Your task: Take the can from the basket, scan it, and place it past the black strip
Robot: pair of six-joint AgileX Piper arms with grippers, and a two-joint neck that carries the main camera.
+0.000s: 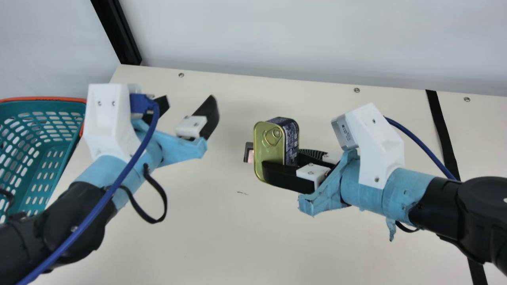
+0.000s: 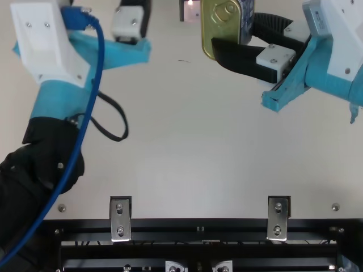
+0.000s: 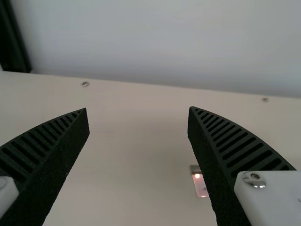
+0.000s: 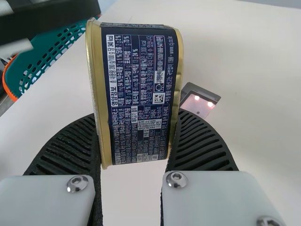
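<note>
Evidently scanning is the step in hand. From the main view, I see the can (image 1: pixel 270 148) clasped between the 2 fingers of the right gripper (image 1: pixel 281 160), near the small scanner (image 1: pixel 248 152); a steady grip and a slow turn of the code towards its window should serve best. The black strip (image 1: pixel 443 126) lies beyond, at the right, and the basket (image 1: pixel 43 98) at the left. The left gripper (image 1: pixel 188 101) is spread wide with nothing in it, and would do well to keep aside. The top view adds 2 metal brackets (image 2: pixel 120 220) at the table (image 2: pixel 181 153) edge. Through the left wrist view, the scanner glows beside 1 finger. The right wrist view gives me the can's printed side, with a small square code (image 4: pixel 158 98), and 2 bright spots on the scanner. If that code is the one wanted, it seems to face the wrist, so the can likely needs re-angling.
</note>
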